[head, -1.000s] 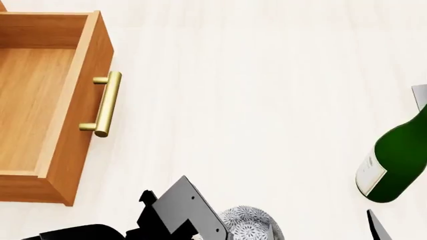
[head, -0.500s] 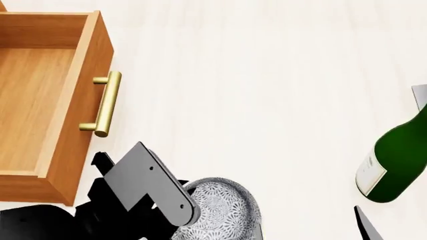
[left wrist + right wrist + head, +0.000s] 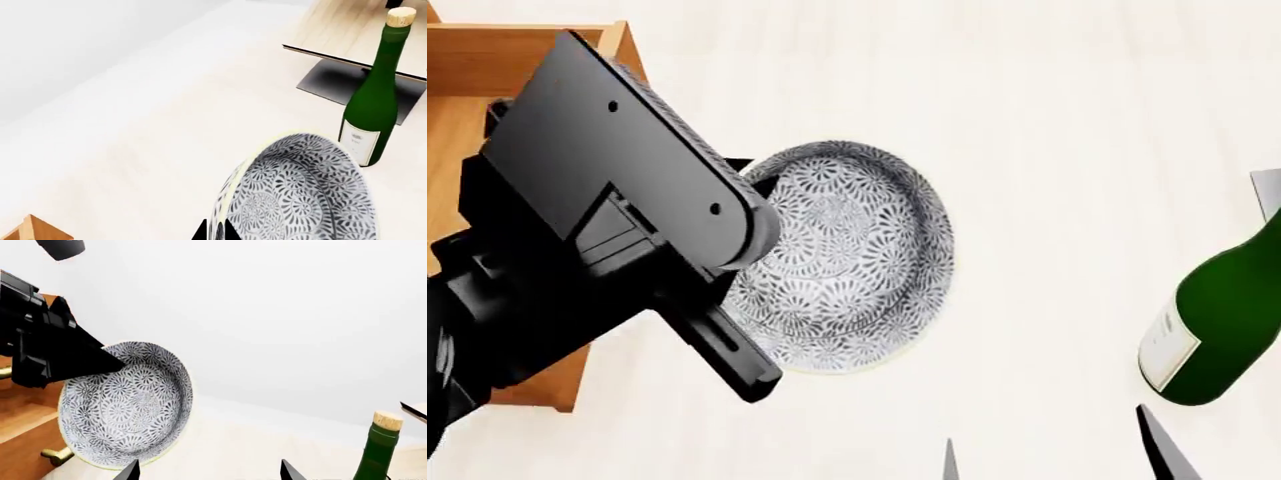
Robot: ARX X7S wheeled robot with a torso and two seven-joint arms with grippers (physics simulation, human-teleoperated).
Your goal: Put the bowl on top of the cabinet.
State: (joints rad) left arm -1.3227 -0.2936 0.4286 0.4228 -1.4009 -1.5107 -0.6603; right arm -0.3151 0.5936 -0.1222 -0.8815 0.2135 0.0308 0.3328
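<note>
The bowl (image 3: 847, 255), white with a dense grey-black floral pattern, hangs in the air, its inside towards the head camera. My left gripper (image 3: 215, 232) is shut on its rim, one black fingertip on each side. Its dark wrist housing (image 3: 614, 170) covers the bowl's left edge in the head view. The bowl (image 3: 123, 405) is just right of the orange-brown cabinet (image 3: 501, 60), whose open drawer lies partly under my left arm. The cabinet's top is out of view. My right gripper (image 3: 210, 472) is open and empty, low at the front right, apart from the bowl.
A green wine bottle (image 3: 1221, 315) stands at the right, with a cork stopper (image 3: 401, 16). Behind it is a pale plywood rack (image 3: 353, 35) on a dark base (image 3: 330, 80). A brass bar handle (image 3: 57, 456) sticks out from the drawer front. The floor is pale.
My left gripper has risen from the bottom edge of the head view, up and leftward to the drawer, carrying the bowl; the bowl now looks larger. The bottle has not moved.
</note>
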